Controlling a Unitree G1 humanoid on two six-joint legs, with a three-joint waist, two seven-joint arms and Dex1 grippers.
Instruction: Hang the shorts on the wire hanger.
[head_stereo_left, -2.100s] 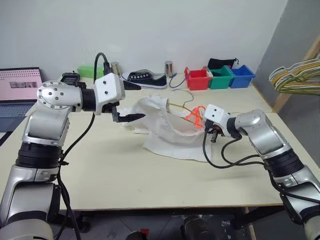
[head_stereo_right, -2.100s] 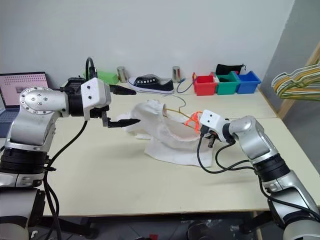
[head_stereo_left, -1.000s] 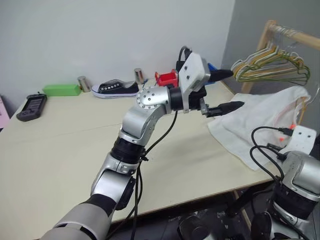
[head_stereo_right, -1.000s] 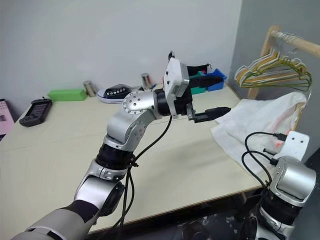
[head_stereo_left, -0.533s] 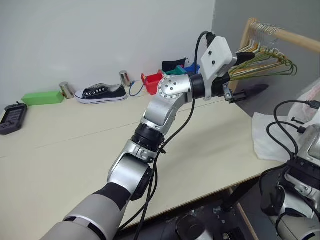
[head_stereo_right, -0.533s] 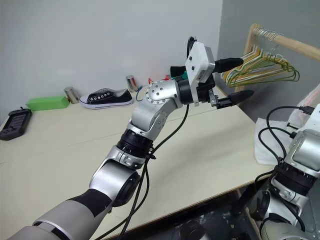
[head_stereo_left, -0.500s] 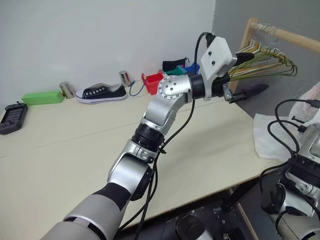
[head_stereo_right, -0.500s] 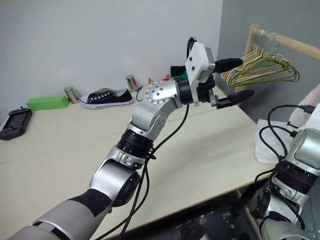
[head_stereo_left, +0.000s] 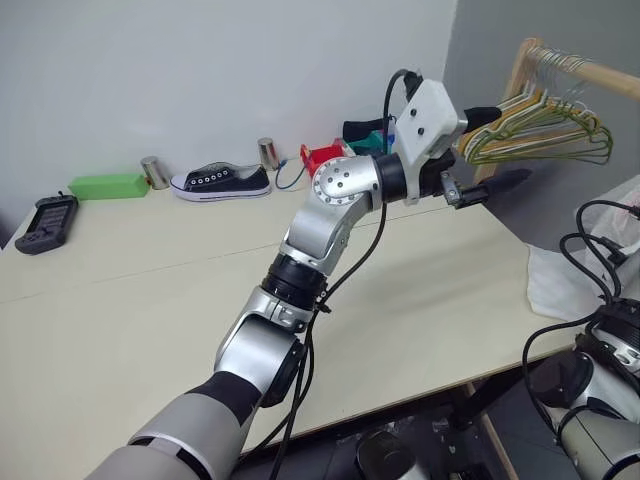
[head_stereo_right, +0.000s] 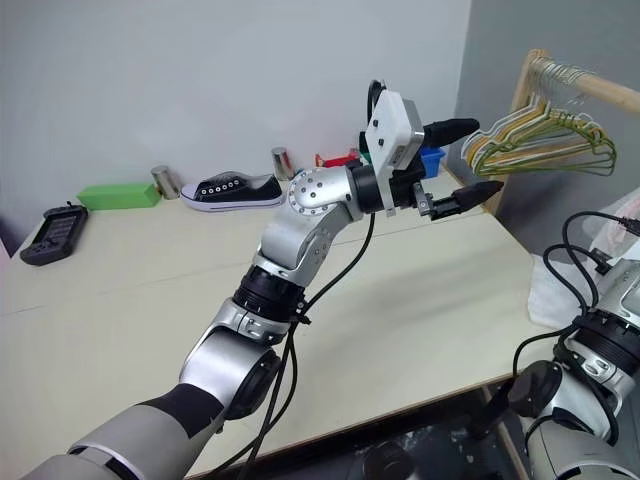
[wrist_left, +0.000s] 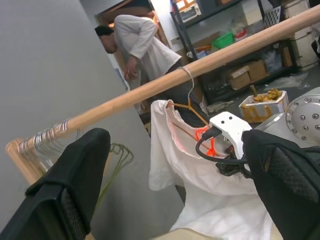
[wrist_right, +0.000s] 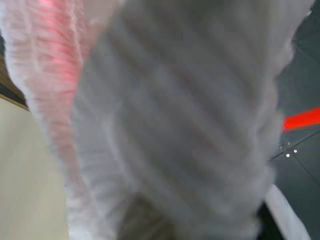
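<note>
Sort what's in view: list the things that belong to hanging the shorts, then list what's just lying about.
Belongs to the job:
- the shorts, white, draped from the wire hanger
- the wire hanger, hooked over the wooden rail
- the right gripper, at the shorts

Just lying about:
- black sneaker
- green box
- two metal cans
- bunched pastel hangers
- coloured bins

Along the back of your surface (head_stereo_left: 150, 280): green box (head_stereo_left: 108, 185), two metal cans (head_stereo_left: 155, 172), black sneaker (head_stereo_left: 221, 181), red bin (head_stereo_left: 322, 157). Dark handheld device (head_stereo_left: 47, 222) at the surface's left edge. Pastel hangers (head_stereo_left: 545, 125) bunch on a wooden rail (head_stereo_left: 590, 75). A person (wrist_left: 145, 47) bends behind it.
</note>
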